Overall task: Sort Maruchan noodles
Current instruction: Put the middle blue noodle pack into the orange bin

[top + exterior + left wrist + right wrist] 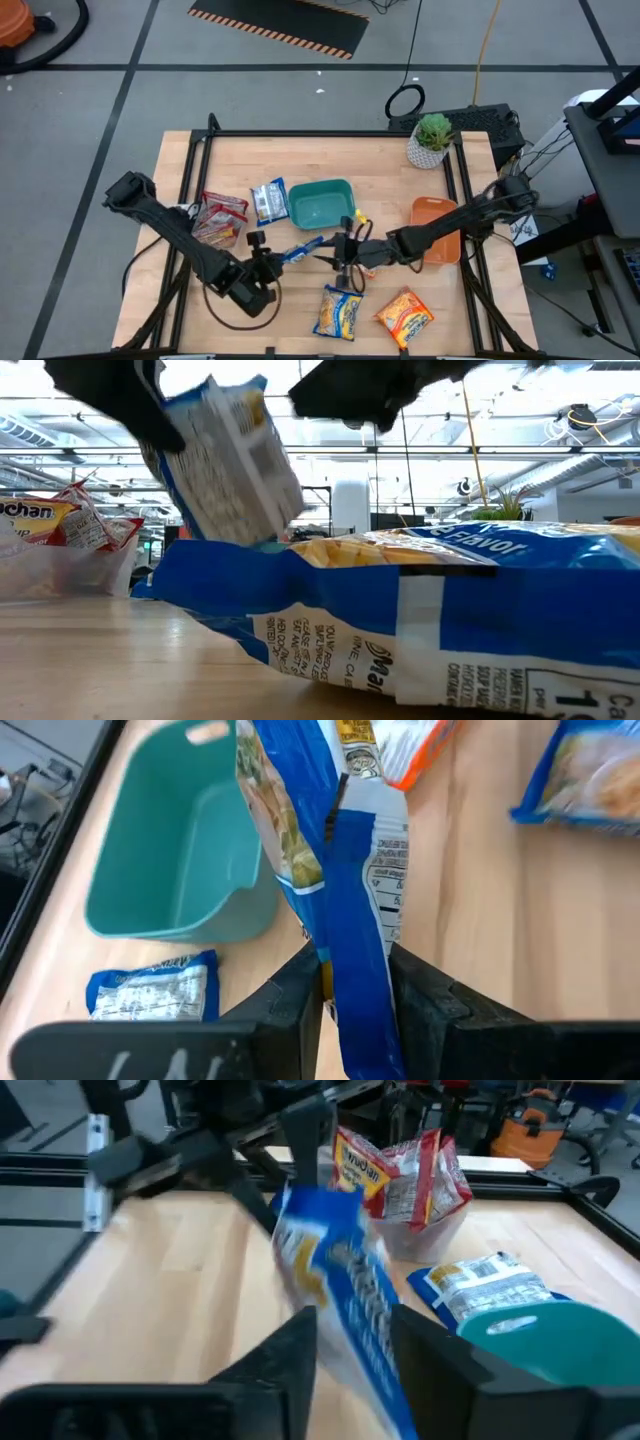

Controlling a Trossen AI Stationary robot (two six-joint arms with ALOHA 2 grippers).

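A blue-and-yellow noodle packet (305,247) hangs above the table's middle, between my two grippers. My left gripper (280,255) is shut on its left end. My right gripper (336,250) stands open, with its fingers on either side of the packet's other end (345,1295). More noodle packets lie on the wood. Red ones (222,215) are at the left. A blue-and-white one (268,200) lies beside the teal bin (322,203). A blue-and-yellow one (340,312) and an orange one (405,315) are near the front edge. My left gripper pinches the packet's end (355,960) between its two fingers, which lie on the two flat faces. It comes slanting down from the table's near left. The packet stands on edge, stretches away from the fingers and is clear of the table. My right gripper: whether its fingers (300,1350) touch the packet, I cannot tell.
The teal bin stands just beyond the grippers, and the orange tray (432,212) lies under my right arm. Another orange packet (370,258) lies below my right gripper. A potted plant (432,140) stands at the far right corner. A dark frame runs along the table's edges.
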